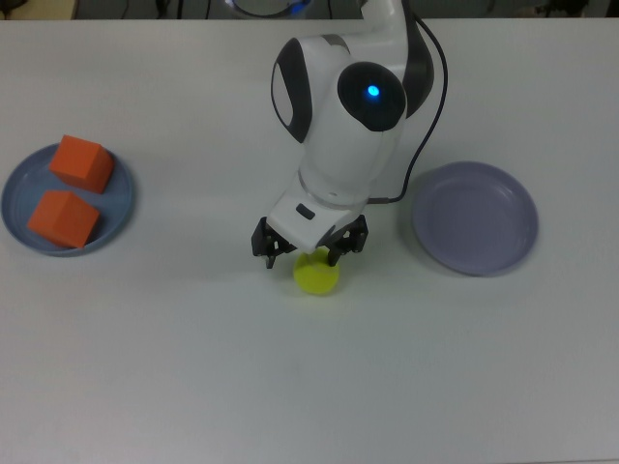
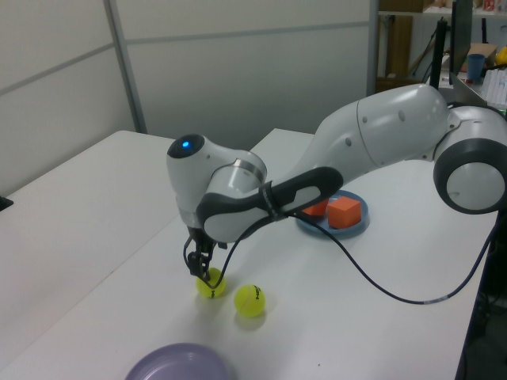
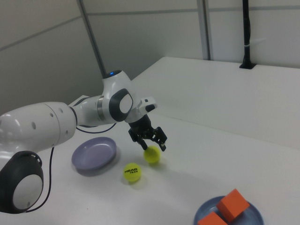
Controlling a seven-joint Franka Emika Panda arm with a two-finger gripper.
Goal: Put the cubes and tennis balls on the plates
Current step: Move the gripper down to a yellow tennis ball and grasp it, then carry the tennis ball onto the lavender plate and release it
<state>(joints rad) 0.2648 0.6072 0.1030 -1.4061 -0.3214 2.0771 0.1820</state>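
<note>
My gripper [image 1: 309, 249] is open and hovers close over a plain tennis ball [image 1: 317, 276], its fingers spread to either side of the ball's top. The right view shows the gripper [image 3: 149, 141] just above this ball [image 3: 151, 154]. The other tennis ball [image 3: 132, 172], printed with a black logo, lies beside it and is hidden under my arm in the top view. Two orange cubes [image 1: 82, 162] [image 1: 63, 218] rest on the light blue plate [image 1: 118, 198] at the top view's left. The lavender plate [image 1: 474, 217] lies at the top view's right with nothing on it.
My white arm reaches over the middle of the white table [image 1: 193, 367], trailing a black cable [image 1: 426, 145]. In the left view the arm partly covers the cubes on the blue plate [image 2: 354, 229].
</note>
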